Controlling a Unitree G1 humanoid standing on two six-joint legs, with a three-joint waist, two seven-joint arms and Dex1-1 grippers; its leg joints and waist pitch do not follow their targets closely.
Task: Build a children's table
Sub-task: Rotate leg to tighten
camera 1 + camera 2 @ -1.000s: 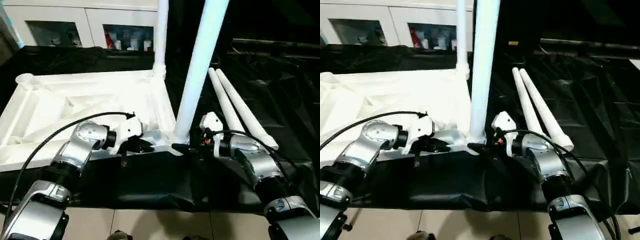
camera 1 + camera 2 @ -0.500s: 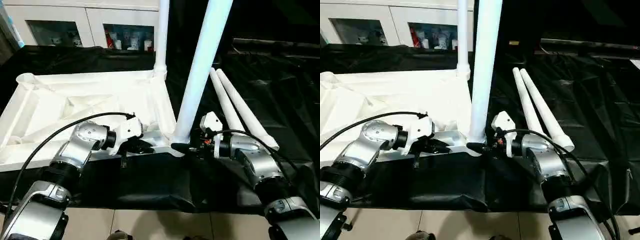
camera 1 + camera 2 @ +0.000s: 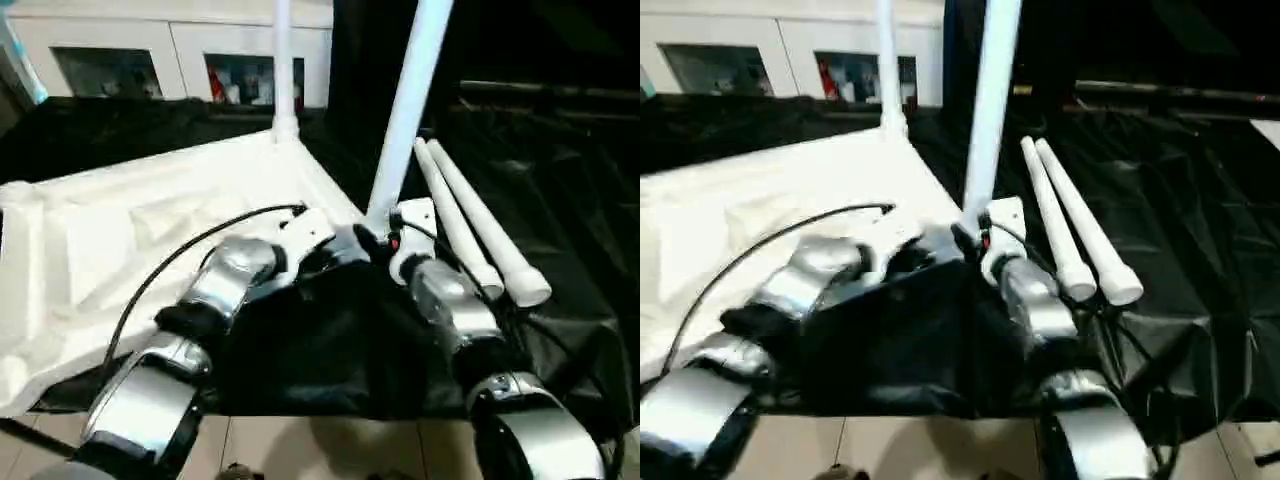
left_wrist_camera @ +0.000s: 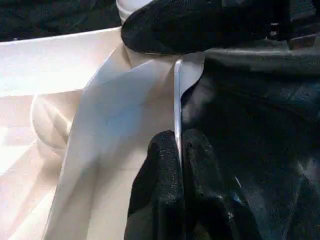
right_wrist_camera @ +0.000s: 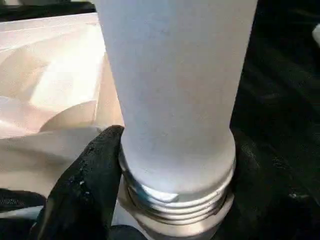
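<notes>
black-draped bench (image 3: pixel 560 200): tabletop (image 3: pixel 120 230) with two socketed legs; left gripper (image 4: pixel 177 150) pinches its rim, right gripper (image 5: pixel 170 200) clasps nearer leg (image 5: pixel 175 100).

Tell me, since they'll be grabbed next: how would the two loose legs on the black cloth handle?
The two loose legs are round and tapered, so a push probably rolls them in a curve. Smooth white plastic may slip in a pinch. They look like hollow tubes, likely stiff and light.

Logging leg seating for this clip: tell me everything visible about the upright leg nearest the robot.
The near leg is a long white tapered plastic-looking tube, standing upright with a slight lean in the tabletop's near corner. Screw threads still show at its base. The right gripper has its black fingers around that base; the left gripper pinches the tabletop's rim beside it.
</notes>
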